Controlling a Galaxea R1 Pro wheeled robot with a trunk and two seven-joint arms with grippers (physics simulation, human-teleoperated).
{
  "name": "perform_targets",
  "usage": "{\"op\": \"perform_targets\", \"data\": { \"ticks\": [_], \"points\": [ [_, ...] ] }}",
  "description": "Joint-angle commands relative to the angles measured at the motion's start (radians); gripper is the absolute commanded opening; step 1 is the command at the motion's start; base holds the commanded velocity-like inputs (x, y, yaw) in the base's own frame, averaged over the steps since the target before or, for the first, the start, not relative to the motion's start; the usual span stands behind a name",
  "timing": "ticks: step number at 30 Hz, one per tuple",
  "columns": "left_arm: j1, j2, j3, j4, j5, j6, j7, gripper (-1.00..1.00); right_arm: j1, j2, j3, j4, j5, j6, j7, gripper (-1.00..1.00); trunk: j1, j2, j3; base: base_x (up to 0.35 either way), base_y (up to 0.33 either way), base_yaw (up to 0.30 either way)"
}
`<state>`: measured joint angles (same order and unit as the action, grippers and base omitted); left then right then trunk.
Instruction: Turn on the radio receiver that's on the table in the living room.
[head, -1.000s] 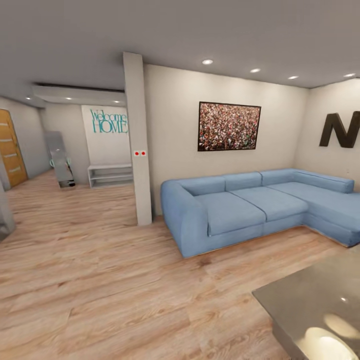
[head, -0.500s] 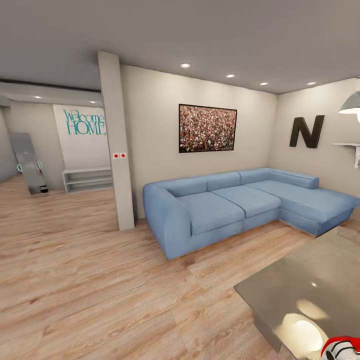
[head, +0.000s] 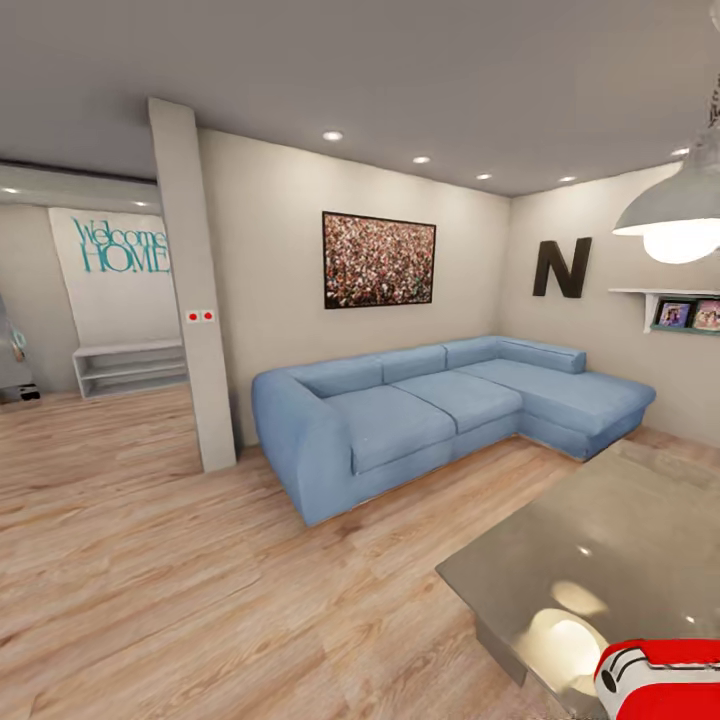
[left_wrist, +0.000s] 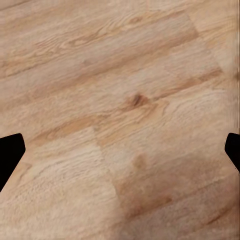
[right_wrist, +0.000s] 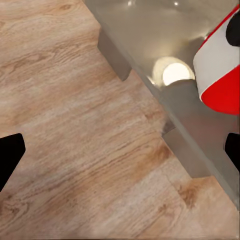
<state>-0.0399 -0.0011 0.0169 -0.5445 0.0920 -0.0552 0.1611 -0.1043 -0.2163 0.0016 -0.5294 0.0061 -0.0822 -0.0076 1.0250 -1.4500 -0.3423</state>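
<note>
Approach stage. The radio receiver (head: 660, 680) sits on the near corner of the table (head: 600, 545), at about 5 o'clock in the head view, with the sofa (head: 430, 415) at 1 o'clock. Both the left gripper (left_wrist: 120, 150) and the right gripper (right_wrist: 120, 150) have their fingers spread wide over the wood floor (head: 200, 580). Best practice, I judge: square the base to the table before reaching, then press with one fingertip.

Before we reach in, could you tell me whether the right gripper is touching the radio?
Apart: in the right wrist view, the right gripper hangs over bare floor, its fingertips clear of the radio.
</note>
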Motion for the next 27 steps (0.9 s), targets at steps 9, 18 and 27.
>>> {"op": "perform_targets", "data": {
  "ticks": [9,18,27],
  "points": [
    [0.0,0.0,0.0,0.0,0.001,0.0,0.0,1.0,0.0,0.0,0.0,0.0,0.0,0.001,0.002,1.0,0.0,0.0,0.006,0.0,0.0,-0.269],
    [0.0,0.002,0.0,0.0,0.001,0.0,0.0,1.0,0.0,0.0,0.0,0.0,0.0,0.001,0.003,1.0,0.0,0.0,0.011,0.062,0.124,-0.271],
    [0.0,0.003,0.0,0.0,0.001,0.0,0.0,1.0,0.0,0.0,0.0,0.0,0.0,0.001,0.003,1.0,0.0,0.0,0.017,0.225,0.244,-0.271]
  ]
}}
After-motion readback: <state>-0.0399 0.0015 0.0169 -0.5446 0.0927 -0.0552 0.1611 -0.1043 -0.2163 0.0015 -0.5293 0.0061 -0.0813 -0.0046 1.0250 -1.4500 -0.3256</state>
